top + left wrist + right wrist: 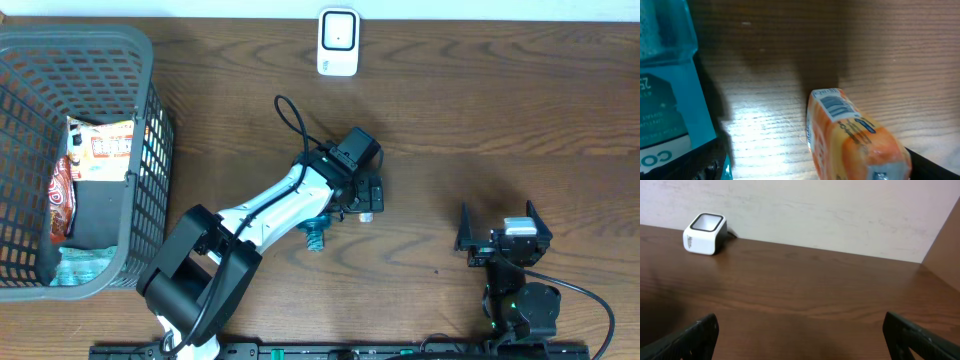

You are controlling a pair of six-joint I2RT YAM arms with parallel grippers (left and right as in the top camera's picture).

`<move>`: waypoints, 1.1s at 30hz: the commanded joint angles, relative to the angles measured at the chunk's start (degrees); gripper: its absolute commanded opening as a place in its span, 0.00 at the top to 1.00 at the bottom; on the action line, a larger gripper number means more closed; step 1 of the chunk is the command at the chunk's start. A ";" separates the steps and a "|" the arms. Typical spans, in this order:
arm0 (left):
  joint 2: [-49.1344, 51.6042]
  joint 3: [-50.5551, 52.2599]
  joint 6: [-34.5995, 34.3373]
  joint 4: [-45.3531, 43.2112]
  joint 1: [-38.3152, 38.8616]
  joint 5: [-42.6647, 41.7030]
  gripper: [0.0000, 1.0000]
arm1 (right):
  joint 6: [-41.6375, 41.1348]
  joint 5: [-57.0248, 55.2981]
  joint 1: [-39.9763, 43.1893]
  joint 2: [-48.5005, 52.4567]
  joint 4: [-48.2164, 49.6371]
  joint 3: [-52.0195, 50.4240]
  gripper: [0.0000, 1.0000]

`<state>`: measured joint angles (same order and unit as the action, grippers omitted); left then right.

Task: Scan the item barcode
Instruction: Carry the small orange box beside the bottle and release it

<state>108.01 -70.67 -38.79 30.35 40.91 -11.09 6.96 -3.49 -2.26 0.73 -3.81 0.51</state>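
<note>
The item, an orange packet [852, 137] with a white barcode label on its far end, lies on the wood table in the left wrist view. It sits between my left gripper's [820, 170] fingers, close against the dark right one. The left finger [670, 125] stands well apart from it, so the jaws are open and hold nothing. From overhead, the left gripper [368, 198] is at mid-table and mostly covers the packet. The white scanner [338, 42] stands at the far edge, also in the right wrist view [705, 227]. My right gripper [505, 240] [805, 345] rests open and empty at the front right.
A dark plastic basket [150, 130] at the left holds several packaged goods. The left arm's black cable [290, 115] loops over the table behind the gripper. A pale wall runs along the table's far edge.
</note>
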 commanded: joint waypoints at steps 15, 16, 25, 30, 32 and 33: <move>-18.95 -0.63 10.25 1.55 0.24 2.45 0.02 | 0.59 -0.48 0.46 -0.13 -0.04 -0.20 0.01; -21.35 -0.74 11.72 1.97 0.26 4.02 0.02 | 0.59 -0.46 0.46 -0.13 -0.04 -0.20 0.01; -44.63 -5.46 16.68 10.40 -7.45 27.21 0.02 | 0.59 -0.48 0.46 -0.13 -0.04 -0.20 0.01; -53.44 -6.49 15.52 10.36 -24.17 28.59 0.02 | 0.59 -0.46 0.46 -0.13 -0.04 -0.20 0.01; -54.93 -6.54 14.14 10.58 -31.56 28.59 0.02 | 0.59 -0.46 0.46 -0.13 -0.04 -0.20 0.01; -55.21 -6.54 12.48 11.21 -35.78 28.59 0.02 | 0.59 -0.48 0.46 -0.13 -0.04 -0.20 0.01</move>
<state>53.82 -76.60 -23.92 40.38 15.22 14.79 6.96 -3.49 -2.26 0.73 -3.81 0.51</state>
